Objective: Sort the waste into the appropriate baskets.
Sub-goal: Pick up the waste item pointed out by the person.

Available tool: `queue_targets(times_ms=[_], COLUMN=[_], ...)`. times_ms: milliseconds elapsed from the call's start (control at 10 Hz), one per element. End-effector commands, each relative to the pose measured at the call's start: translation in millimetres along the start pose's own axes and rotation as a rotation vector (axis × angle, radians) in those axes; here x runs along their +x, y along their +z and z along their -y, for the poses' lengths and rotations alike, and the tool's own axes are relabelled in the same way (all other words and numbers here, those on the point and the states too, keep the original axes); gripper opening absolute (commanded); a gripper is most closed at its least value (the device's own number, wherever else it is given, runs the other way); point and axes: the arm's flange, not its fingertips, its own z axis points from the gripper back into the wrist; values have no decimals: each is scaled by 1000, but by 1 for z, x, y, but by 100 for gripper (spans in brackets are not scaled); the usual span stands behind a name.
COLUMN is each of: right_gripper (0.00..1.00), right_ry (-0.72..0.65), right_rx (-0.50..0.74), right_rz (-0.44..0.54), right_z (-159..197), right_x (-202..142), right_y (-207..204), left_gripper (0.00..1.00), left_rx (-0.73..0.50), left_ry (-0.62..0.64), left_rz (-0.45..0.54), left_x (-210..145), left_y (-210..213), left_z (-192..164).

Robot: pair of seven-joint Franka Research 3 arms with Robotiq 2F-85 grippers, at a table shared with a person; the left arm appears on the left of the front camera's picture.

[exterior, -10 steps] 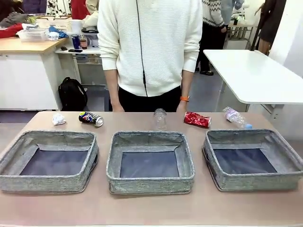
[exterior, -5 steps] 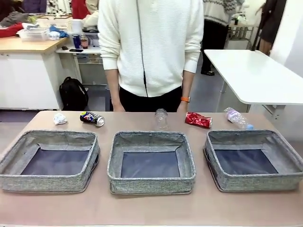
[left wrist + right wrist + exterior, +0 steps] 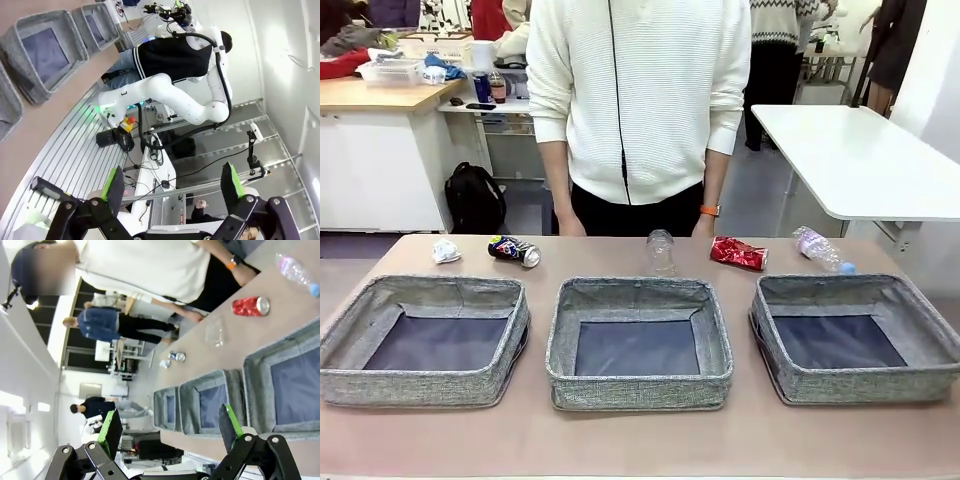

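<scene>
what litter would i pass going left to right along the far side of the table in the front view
white paper wad → dark blue-black can → clear bottle lying end-on → red can → clear bottle lying down with a blue cap

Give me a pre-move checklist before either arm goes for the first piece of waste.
1. Left gripper open and empty: ok.
2. Right gripper open and empty: ok.
3. Left basket, middle basket, right basket with bare bottoms: ok.
4. Paper wad, dark can, clear bottle, red can, capped bottle on the table beyond the baskets, apart from each other: ok.
5. Person at the far edge, no arm over the waste: ok.
6. Clear bottle upright or lying: lying.
</scene>
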Motion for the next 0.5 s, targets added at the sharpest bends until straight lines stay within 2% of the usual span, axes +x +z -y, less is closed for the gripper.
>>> queue_targets(times_ms=[0, 400], right_gripper=[100, 100], right_ry=[2, 2], right_rx=[19, 19], right_rz=[-1, -1], right_z=[-2, -2], right_x=[2, 2], right_y=[0, 0], left_gripper=[100, 100], left_rx=[-24, -24], left_ry=[-13, -13], left_rz=[7, 7], left_x=[1, 1], left_y=[-1, -1], left_z=[0, 0])
